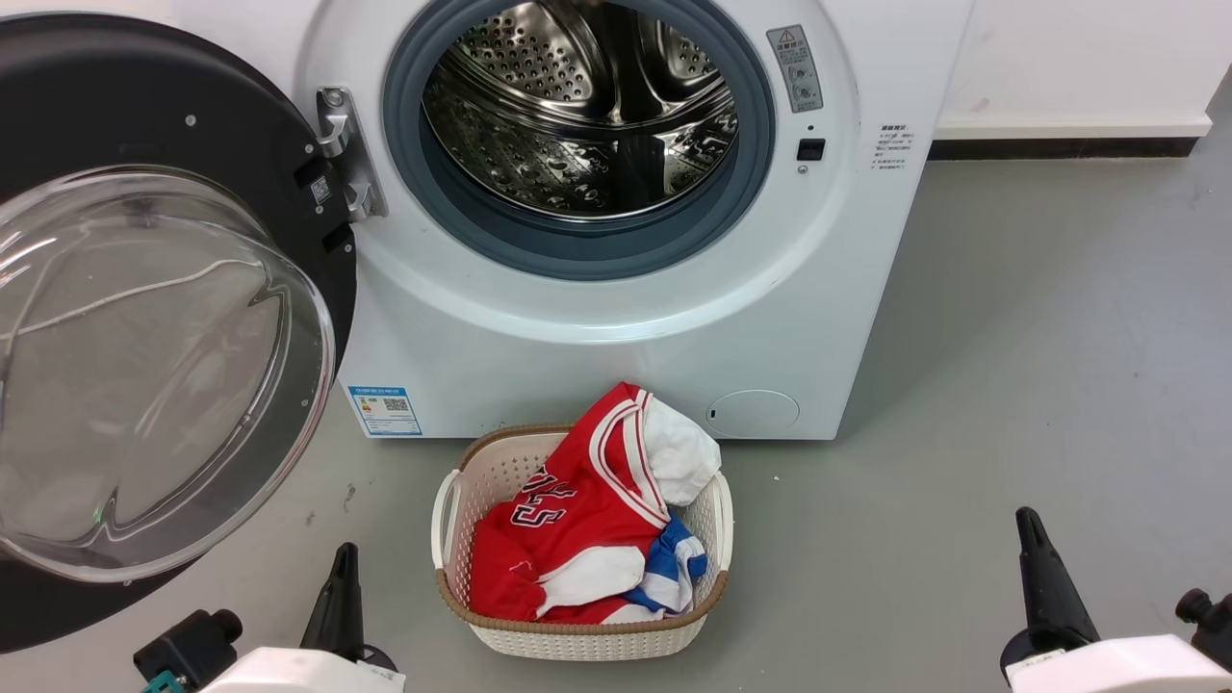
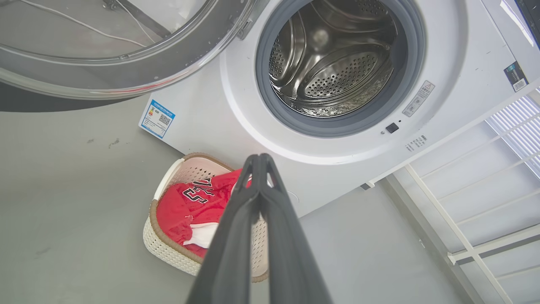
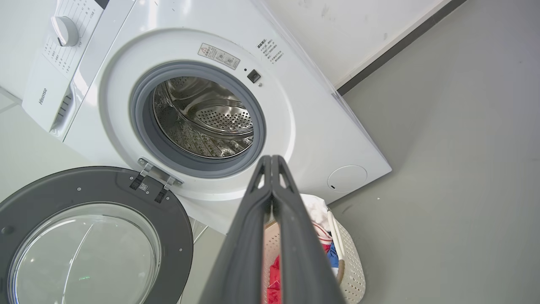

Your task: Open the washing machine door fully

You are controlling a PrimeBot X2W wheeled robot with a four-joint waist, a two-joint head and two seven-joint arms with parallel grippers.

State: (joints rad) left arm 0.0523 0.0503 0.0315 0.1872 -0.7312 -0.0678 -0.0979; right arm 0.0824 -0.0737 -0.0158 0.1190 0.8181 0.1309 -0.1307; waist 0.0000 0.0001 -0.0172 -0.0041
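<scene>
The washing machine door (image 1: pixel 144 318) is swung wide to the left, its black ring and bulging clear window facing me, hanging on a metal hinge (image 1: pixel 345 154). The same door (image 3: pixel 90 236) fills the lower left of the right wrist view and door (image 2: pixel 122 50) the top left of the left wrist view. The steel drum (image 1: pixel 577 106) stands exposed inside its grey ring. My left gripper (image 1: pixel 342 563) sits low at the bottom left, shut on nothing, its tips (image 2: pixel 258 158) pressed together. My right gripper (image 1: pixel 1030 525) rests at the bottom right, also shut and empty, tips (image 3: pixel 271 159) touching. Neither touches the door.
A cream woven laundry basket (image 1: pixel 452 500) holding red, white and blue clothes stands on the grey floor directly before the machine, between my grippers. A white wall with dark skirting (image 1: pixel 1059 147) runs to the right. A white rack (image 2: pixel 485 190) shows in the left wrist view.
</scene>
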